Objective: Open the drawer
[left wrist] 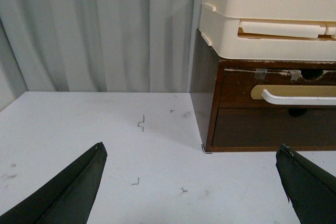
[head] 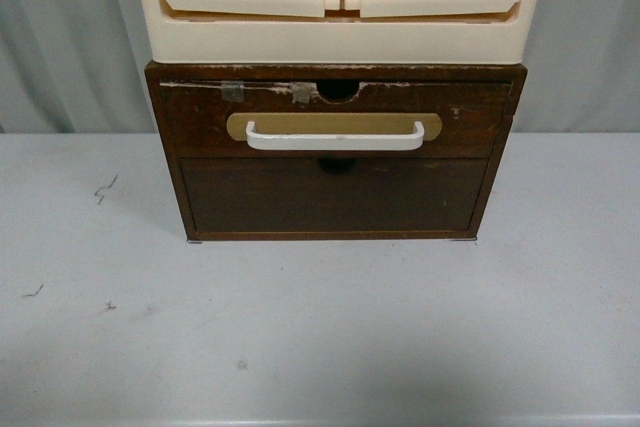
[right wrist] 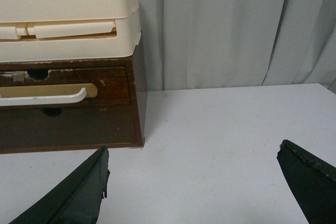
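The drawer (head: 200,119) is dark brown worn wood with a white bar handle (head: 335,139) on a tan oval plate, a semicircular notch at its top edge and bits of tape. It sits shut in the brown cabinet in the front view. It also shows in the left wrist view (left wrist: 239,85) and the right wrist view (right wrist: 113,85). Neither gripper shows in the front view. My left gripper (left wrist: 191,150) is open over the table, short of the cabinet's left corner. My right gripper (right wrist: 191,150) is open over the table, off the cabinet's right corner.
A plain dark brown panel (head: 335,195) without a handle lies below the drawer. Cream plastic drawers (head: 340,7) stand stacked on the cabinet. The white table (head: 320,337) has small dark marks at its left. Grey curtains (left wrist: 100,30) hang behind.
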